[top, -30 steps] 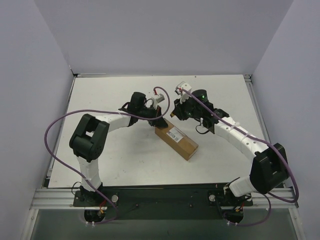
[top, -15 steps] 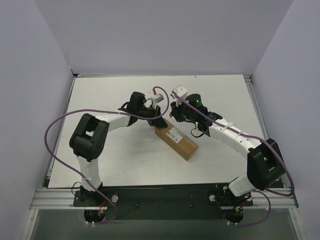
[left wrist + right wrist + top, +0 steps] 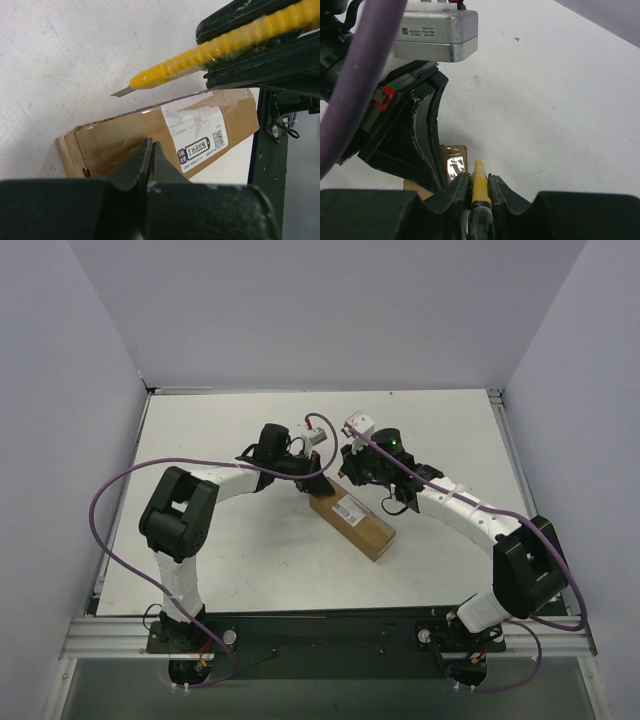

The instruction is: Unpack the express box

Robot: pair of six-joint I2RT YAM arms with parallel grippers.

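near bench: the strip of bench (image 3: 250,580) at 6 o'clock, between the arm bases and the box, is bare. That's the easiest room to pull back into.

express box: the express box (image 3: 352,523) lies flat mid-bench, flaps shut, long axis running roughly 10 to 4 o'clock, with the shipping label (image 3: 200,135) facing up.

left hand: the left hand (image 3: 151,146) is pinched closed on nothing, tips down at the box's 10 o'clock end. My guess is it's pinning the box.

right hand: the right hand (image 3: 480,181) is clamped on the utility knife (image 3: 205,52) with the blade (image 3: 121,91) out, its tip just off the box's top edge. Can't tell if it touches anything.

risk, fingers: the two hands are nearly touching, so a stroke toward 10 o'clock could run the blade into the left fingers.

risk, skid: the box is only held at one end, so a sideways push from the knife could swing the free 4 o'clock end.

risk, depth: plunge too deep and the blade cuts whatever's inside, and the slim handle could twist in the grip.

edges: the box is well apart from every bench edge, so no drop worry.

far side: the walls (image 3: 330,310) at 9, 12 and 3 o'clock stand well back, so there's plenty of room.
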